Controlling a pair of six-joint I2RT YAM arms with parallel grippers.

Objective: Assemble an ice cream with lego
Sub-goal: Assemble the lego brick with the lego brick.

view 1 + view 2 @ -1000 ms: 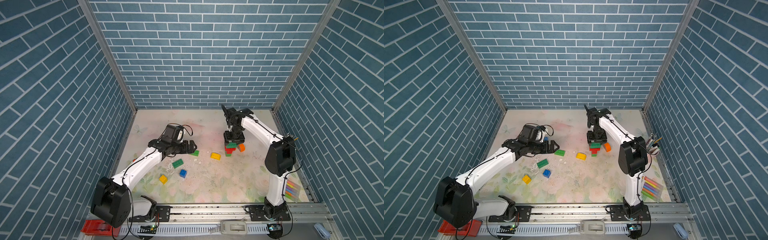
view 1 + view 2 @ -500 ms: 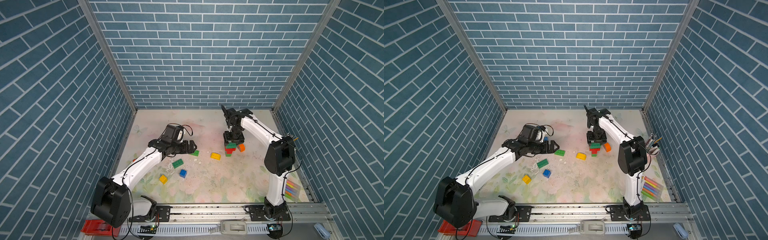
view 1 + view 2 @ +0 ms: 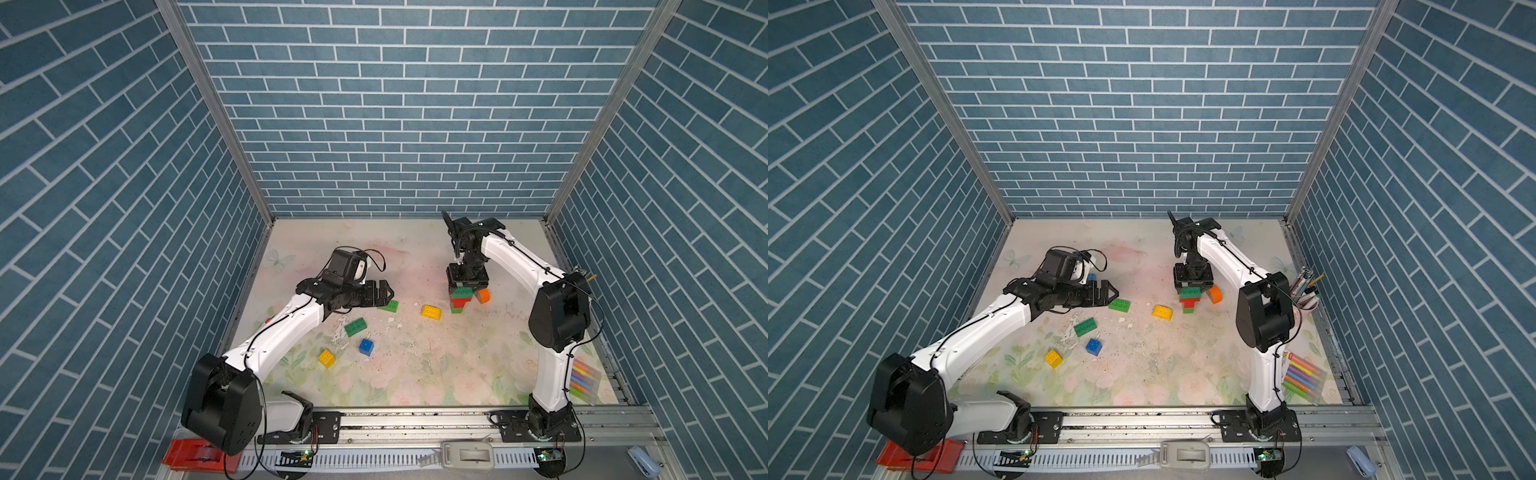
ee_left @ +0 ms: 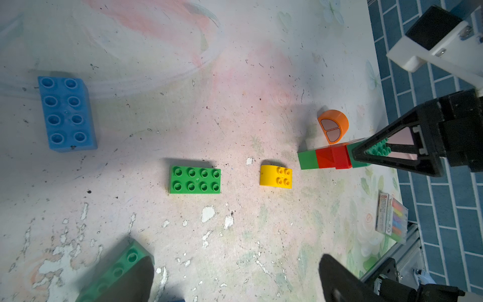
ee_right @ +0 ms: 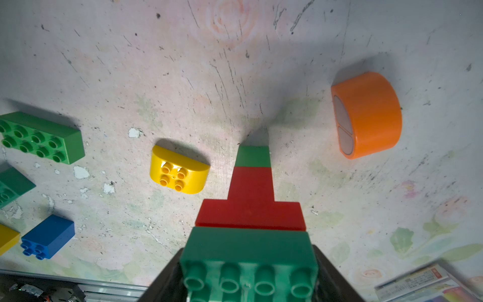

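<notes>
Orange dome one, yellow dome one, stack one, loose green bricks two

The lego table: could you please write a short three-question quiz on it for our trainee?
1. True or false: the jaws of the right arm are closed on the green top brick of the stack.
2. Which lies nearest the stack? A a blue brick; B the orange round piece; C the marker pack.
3. How many red bricks are in the stack?
Key: 1 true; 2 B; 3 two.
</notes>
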